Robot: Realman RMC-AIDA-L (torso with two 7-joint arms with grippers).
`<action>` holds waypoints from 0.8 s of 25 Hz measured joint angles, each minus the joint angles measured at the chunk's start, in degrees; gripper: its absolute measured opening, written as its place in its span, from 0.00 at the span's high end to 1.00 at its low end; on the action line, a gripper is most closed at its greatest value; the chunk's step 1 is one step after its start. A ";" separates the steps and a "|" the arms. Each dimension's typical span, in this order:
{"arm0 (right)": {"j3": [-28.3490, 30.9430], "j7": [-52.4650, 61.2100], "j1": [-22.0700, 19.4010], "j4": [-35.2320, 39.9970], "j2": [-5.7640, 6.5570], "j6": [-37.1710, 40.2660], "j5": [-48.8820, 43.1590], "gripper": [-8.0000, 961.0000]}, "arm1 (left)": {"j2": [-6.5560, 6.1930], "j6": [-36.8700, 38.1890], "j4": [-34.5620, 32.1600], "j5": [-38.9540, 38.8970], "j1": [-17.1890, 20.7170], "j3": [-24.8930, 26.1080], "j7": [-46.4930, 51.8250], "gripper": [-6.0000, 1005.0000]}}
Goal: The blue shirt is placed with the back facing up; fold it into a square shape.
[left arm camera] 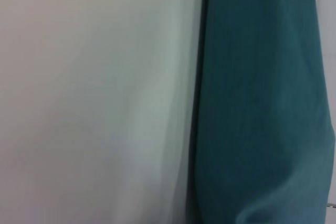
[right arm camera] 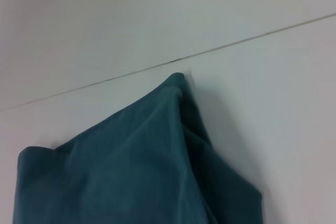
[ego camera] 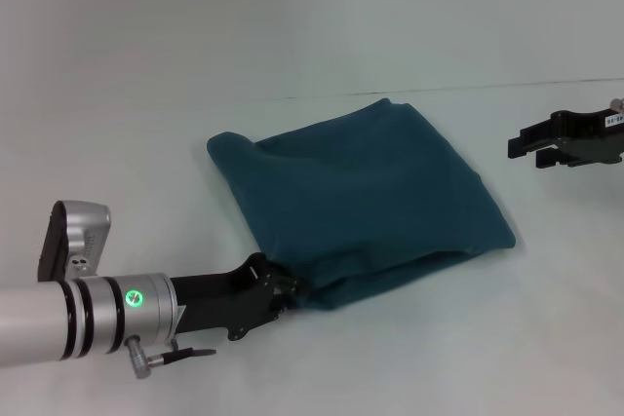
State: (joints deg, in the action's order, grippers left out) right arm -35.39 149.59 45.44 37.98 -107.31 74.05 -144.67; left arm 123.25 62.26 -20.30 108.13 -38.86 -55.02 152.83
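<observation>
Teal-blue soft cotton, the blue shirt lies at the centre of the head view on the white table, already folded into a compact, roughly four-sided bundle with layered edges along its lower side. We judge the folding nearly done: no sleeves or collar show, though the outline is more a skewed diamond than a neat square, so some squaring may remain. Our left gripper sits at the bundle's lower left corner, touching the cloth; the fabric hides its fingertips, so we cannot tell whether it is gripping or has let go. Our right gripper hangs at the right edge of the frame, well apart from the shirt, holding nothing and seemingly with its fingers parted, though partly cut off.
</observation>
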 joint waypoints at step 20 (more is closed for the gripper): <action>0.18 0.00 -0.40 -0.12 0.35 0.43 0.00 0.34 | -0.99 5.82 -3.78 0.06 4.77 0.58 -1.87 0.95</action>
State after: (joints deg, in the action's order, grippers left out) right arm -35.22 149.59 45.03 37.85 -106.96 74.48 -144.66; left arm 122.26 68.08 -24.08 108.19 -34.09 -54.43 150.95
